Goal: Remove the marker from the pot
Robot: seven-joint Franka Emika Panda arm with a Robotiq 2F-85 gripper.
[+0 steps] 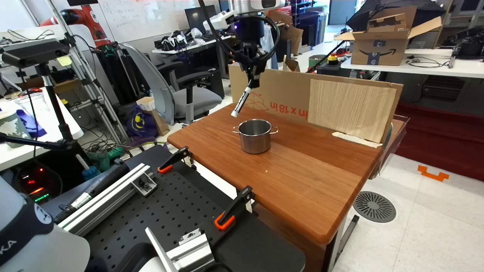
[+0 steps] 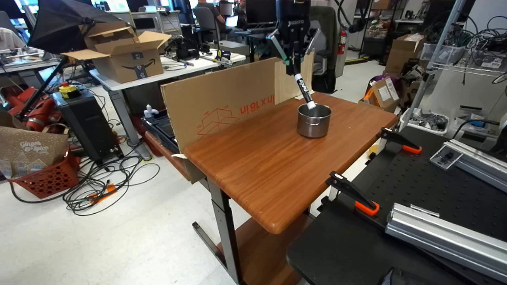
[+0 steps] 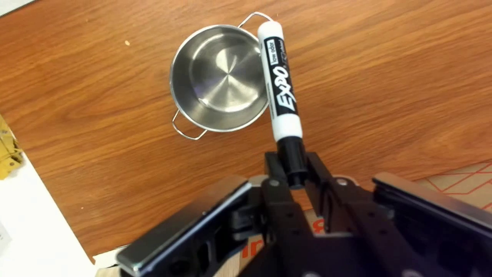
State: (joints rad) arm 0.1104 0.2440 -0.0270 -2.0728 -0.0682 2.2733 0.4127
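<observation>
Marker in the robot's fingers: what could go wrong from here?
The fingers hold the marker only by its black cap, so it might pivot or pull out of the cap. The pot stands lower and close by: a slip might drop the marker into it, and lowering carelessly could strike it. An upright cardboard panel stands behind the pot in an exterior view; a stray move could bump it.

It's a robotics lab: red robot arm (image 1: 92,26), scribbled-on whiteboard (image 1: 151,26), desk monitor (image 2: 260,11), perf. black bd (image 1: 177,196) w/ metal rails (image 2: 447,239).
</observation>
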